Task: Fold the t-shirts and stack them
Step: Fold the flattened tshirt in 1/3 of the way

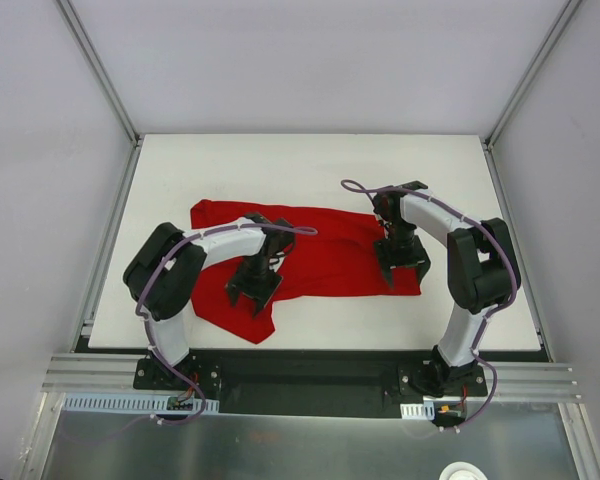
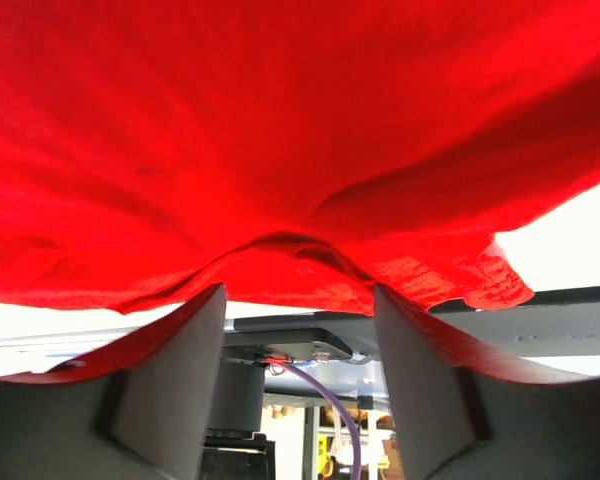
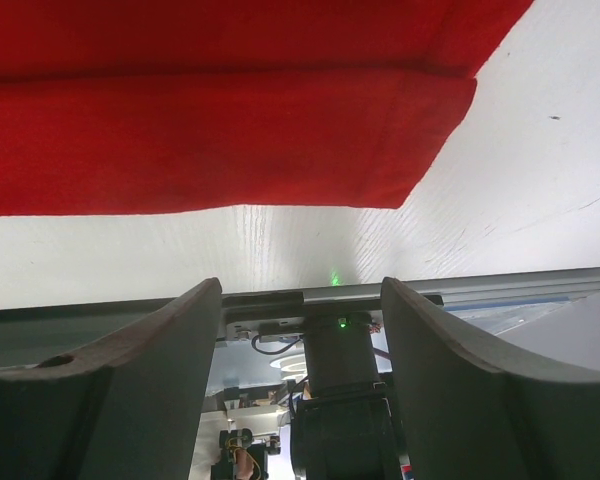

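Because both arms reach out over it, parts of the white table [image 1: 310, 160] and of the red t-shirt [image 1: 330, 250] lying on it are covered from above, and I cannot make out a neckline or sleeves anywhere on the cloth. The t-shirt is spread across the middle of the table, its long axis running left to right, with the left end a little farther from the arm bases than the right end; which end is the collar I cannot tell. At its left side a flap of cloth reaches toward the near edge of the table. The right end looks folded over on itself, a doubled band with a squared corner. The left arm [image 1: 215, 243] rises from its base, bends at the elbow and reaches rightward and down over the near-left part of the shirt. The right arm [image 1: 450, 215] arcs up, away and back inward, its wrist pointing down at the shirt's right end. The left gripper [image 1: 253, 292] is low over the cloth with its fingers apart, a rumpled red hem bunched right at the tips; whether cloth touches them is hard to judge, since red fills that wrist view and runs off its edges. The right gripper [image 1: 400, 268] also has its fingers apart, holding nothing, over bare table just beside the folded near edge.
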You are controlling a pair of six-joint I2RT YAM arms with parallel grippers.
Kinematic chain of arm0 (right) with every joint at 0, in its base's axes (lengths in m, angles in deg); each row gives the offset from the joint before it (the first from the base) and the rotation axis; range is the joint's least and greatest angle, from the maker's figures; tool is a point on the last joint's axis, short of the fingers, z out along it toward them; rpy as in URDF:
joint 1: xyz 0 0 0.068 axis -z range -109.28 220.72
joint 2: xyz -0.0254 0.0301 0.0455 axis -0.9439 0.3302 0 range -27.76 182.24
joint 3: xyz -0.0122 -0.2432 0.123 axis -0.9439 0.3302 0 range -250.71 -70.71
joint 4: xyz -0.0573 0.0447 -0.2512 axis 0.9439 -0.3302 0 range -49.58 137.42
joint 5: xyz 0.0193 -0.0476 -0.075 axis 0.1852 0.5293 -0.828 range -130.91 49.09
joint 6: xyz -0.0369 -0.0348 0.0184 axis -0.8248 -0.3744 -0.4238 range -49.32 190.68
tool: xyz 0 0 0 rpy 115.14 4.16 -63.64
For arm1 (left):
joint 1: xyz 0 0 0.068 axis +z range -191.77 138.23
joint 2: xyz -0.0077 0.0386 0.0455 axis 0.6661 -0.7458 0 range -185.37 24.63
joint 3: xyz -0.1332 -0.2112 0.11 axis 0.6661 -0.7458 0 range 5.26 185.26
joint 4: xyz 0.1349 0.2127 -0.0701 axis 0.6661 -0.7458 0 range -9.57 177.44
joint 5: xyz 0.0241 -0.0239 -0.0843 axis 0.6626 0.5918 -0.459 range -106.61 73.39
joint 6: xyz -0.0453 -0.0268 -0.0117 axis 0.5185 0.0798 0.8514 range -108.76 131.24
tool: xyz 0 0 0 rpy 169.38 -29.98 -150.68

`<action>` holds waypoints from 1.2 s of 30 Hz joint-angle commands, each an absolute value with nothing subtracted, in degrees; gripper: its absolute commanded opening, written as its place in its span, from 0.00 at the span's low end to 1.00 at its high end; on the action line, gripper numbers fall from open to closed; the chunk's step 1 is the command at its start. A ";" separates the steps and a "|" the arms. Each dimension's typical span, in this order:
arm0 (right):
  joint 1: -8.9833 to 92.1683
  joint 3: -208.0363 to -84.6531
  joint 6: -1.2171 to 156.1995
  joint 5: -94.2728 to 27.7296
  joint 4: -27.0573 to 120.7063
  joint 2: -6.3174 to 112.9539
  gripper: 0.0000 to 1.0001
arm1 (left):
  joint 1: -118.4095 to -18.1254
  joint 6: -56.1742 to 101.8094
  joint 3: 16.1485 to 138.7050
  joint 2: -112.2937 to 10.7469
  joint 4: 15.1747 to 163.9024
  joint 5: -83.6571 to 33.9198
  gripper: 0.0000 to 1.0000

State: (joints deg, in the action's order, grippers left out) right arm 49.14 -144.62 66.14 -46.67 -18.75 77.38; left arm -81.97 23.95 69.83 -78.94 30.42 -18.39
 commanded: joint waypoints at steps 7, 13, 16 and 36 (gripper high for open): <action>49.01 -145.24 65.67 -46.98 -19.82 75.42 0.68 | -82.55 22.66 69.33 -81.27 30.04 -21.00 0.31; 49.10 -145.77 65.58 -46.98 -19.99 75.68 0.68 | -82.55 22.75 69.07 -82.42 30.13 -21.09 0.24; 49.10 -146.03 65.58 -46.71 -19.99 75.86 0.68 | -82.55 22.93 70.12 -82.07 29.25 -19.95 0.47; 49.19 -146.21 65.14 -45.92 -19.82 76.21 0.68 | -82.55 21.78 73.37 -87.52 28.72 -20.56 0.40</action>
